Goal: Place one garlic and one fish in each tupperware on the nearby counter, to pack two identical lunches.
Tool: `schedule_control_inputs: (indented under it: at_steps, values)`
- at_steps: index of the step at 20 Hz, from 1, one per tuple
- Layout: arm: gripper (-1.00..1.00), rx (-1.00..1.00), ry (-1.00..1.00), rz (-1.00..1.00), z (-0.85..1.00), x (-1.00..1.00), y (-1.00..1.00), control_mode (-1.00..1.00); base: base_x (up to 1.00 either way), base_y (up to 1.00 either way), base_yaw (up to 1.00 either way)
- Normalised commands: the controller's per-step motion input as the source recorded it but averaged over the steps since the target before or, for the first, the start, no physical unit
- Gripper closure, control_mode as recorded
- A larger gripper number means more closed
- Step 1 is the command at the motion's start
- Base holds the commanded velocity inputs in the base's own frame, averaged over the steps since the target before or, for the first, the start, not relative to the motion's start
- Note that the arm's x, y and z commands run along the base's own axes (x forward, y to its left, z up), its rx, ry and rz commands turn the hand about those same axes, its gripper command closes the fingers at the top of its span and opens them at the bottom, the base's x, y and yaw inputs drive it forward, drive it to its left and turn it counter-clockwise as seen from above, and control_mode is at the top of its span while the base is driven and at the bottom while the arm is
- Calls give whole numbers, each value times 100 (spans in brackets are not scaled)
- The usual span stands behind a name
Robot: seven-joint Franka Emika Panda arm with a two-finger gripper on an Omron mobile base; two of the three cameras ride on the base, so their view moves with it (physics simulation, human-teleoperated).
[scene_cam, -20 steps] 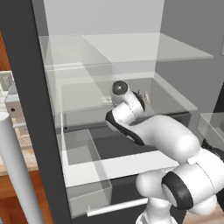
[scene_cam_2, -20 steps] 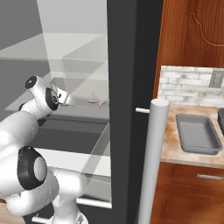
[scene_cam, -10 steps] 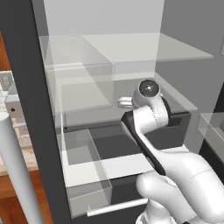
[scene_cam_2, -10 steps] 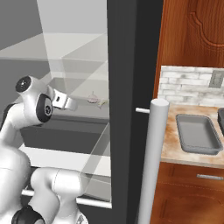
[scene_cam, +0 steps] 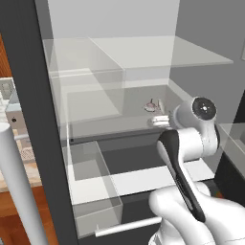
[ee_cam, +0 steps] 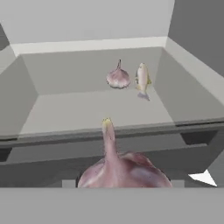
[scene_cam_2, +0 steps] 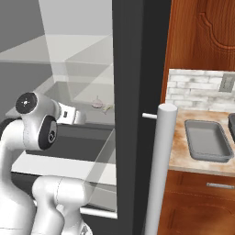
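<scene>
A large pinkish garlic with its stem pointing up fills the bottom of the hand view, and my gripper is shut on it. The gripper hovers at the front edge of the grey fridge shelf. At the back of that shelf lie a second garlic and a slim pale fish side by side, also seen as garlic and fish. A light grey tupperware sits empty on the beige counter to the right.
The dark fridge door edge and its pale cylindrical handle stand between the shelves and the counter. Clear bins sit below the shelf. A dark container is cut off at the right edge.
The arm has swung and folded, and the hand has drifted right along the shelf front in the left base view, still holding the garlic. The shelf's garlic and fish have not moved.
</scene>
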Motion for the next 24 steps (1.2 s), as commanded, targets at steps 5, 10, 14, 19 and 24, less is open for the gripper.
schedule_control_inputs:
  at_steps: [5,10,14,19,24]
  values:
    - [100,-1,-3,1,0,-30,0,100,-34,0,0]
    - [100,0,0,0,0,0,0,100,-100,-2,0]
    - [100,0,0,0,0,0,0,100,-100,-22,0]
    - [100,0,0,0,0,0,0,100,-77,-88,-12]
    - [100,0,0,0,0,0,0,100,-40,-100,-11]
